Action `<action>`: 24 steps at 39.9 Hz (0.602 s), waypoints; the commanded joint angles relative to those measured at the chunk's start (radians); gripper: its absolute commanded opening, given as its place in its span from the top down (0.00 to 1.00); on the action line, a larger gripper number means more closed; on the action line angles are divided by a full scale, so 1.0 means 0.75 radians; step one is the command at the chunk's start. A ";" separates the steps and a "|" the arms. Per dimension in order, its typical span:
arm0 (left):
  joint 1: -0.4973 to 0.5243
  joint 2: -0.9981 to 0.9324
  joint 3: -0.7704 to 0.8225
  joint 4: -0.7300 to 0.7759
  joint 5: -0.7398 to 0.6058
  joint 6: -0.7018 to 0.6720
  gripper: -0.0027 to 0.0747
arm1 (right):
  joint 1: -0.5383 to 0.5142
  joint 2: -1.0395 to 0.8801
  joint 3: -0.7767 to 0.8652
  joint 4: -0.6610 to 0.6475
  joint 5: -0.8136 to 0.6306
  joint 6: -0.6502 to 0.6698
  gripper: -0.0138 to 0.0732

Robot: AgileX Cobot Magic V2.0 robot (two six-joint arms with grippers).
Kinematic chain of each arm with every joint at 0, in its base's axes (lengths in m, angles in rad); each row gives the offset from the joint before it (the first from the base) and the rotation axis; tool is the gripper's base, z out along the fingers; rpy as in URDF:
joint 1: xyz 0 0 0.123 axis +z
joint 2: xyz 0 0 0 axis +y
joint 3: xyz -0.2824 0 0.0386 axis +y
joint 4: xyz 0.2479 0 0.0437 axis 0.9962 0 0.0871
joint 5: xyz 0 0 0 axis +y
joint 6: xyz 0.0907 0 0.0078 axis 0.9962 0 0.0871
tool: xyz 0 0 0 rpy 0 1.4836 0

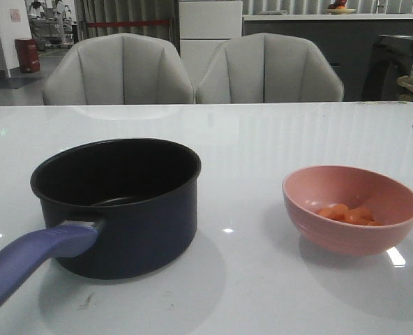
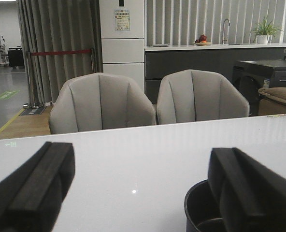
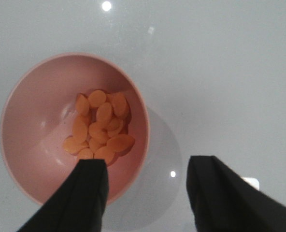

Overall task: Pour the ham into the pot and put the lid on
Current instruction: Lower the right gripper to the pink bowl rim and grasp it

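The worktop (image 1: 262, 139) carries the empty pot (image 1: 119, 202) on the left and the pink bowl (image 1: 351, 208) well apart on the right, the ham (image 3: 100, 126) piled inside it. The right hand (image 3: 145, 193) hangs wide over the bowl's rim, one finger inside; a shallow bite could tip it and spill slices. The left hand (image 2: 143, 193) is wide too, beside the pot; the lid's edge just shows at the far left.

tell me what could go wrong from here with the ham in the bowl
The right gripper is open above the pink bowl, one finger over its inside and one outside; a shallow grip on the thin rim could slip. The ham slices lie loose, so a quick tilt may scatter them short of the pot, which stands well apart.
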 commanded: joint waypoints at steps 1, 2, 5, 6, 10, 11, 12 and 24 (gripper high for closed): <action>-0.009 0.016 -0.036 -0.005 -0.110 -0.002 0.18 | 0.000 0.098 -0.112 0.013 -0.002 -0.030 0.29; -0.009 0.016 -0.036 -0.005 -0.110 -0.002 0.18 | 0.000 0.119 -0.123 0.017 -0.001 -0.035 0.29; -0.009 0.016 -0.036 -0.005 -0.110 -0.002 0.18 | 0.000 0.185 -0.150 0.018 -0.001 -0.051 0.29; -0.009 0.016 -0.036 -0.005 -0.110 -0.002 0.18 | 0.000 0.210 -0.159 0.018 -0.002 -0.055 0.29; -0.009 0.016 -0.036 -0.005 -0.110 -0.002 0.18 | 0.002 0.292 -0.185 0.023 -0.002 -0.072 0.30; -0.009 0.016 -0.036 -0.005 -0.110 -0.002 0.18 | 0.005 0.311 -0.190 0.027 -0.002 -0.079 0.30; -0.009 0.016 -0.036 -0.005 -0.110 -0.002 0.18 | 0.005 0.327 -0.192 0.032 -0.002 -0.090 0.30; -0.009 0.016 -0.036 -0.005 -0.110 -0.002 0.18 | 0.005 0.452 -0.198 0.176 -0.022 -0.191 0.62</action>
